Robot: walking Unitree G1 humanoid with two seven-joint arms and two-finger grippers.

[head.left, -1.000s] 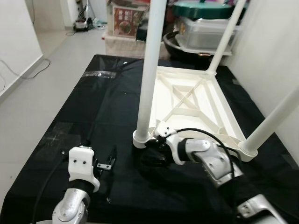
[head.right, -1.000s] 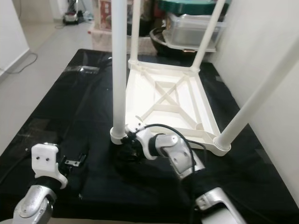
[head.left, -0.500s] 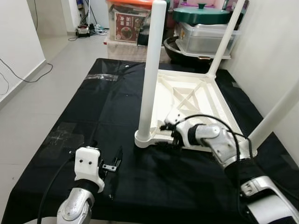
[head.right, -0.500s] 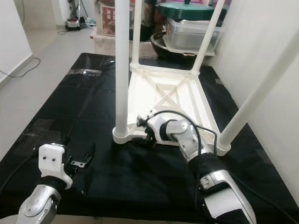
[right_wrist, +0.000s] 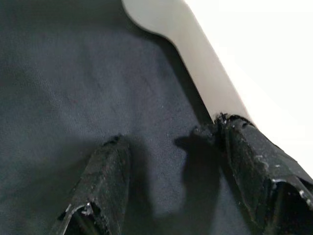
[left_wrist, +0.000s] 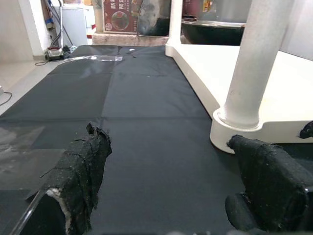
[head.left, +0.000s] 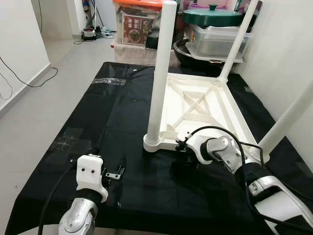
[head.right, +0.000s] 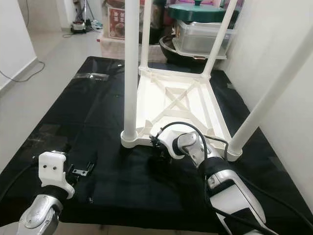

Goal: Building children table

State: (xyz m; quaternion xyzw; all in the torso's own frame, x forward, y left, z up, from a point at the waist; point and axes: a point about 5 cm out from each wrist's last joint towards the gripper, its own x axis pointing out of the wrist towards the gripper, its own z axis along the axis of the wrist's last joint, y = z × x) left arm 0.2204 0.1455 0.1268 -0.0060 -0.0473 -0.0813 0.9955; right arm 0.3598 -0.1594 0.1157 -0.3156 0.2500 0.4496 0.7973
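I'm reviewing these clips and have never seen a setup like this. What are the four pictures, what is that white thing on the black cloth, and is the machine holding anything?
A humanoid robot with two silver arms. Two pictures come from its head, looking down; two from cameras on its wrists. On the black cloth lies a white children's table, upside down, legs up. The right claw is open, one finger against the table's near edge, holding nothing. The left claw hovers open over the cloth, also empty. Boxes and a lidded pot stand behind.

Ahead of my grippers: black cloth (head.left: pixel 112 117), green-lidded pot (head.left: pixel 212 14), clear storage bin (head.left: pixel 215 38), red-labelled box (head.left: pixel 133 25).
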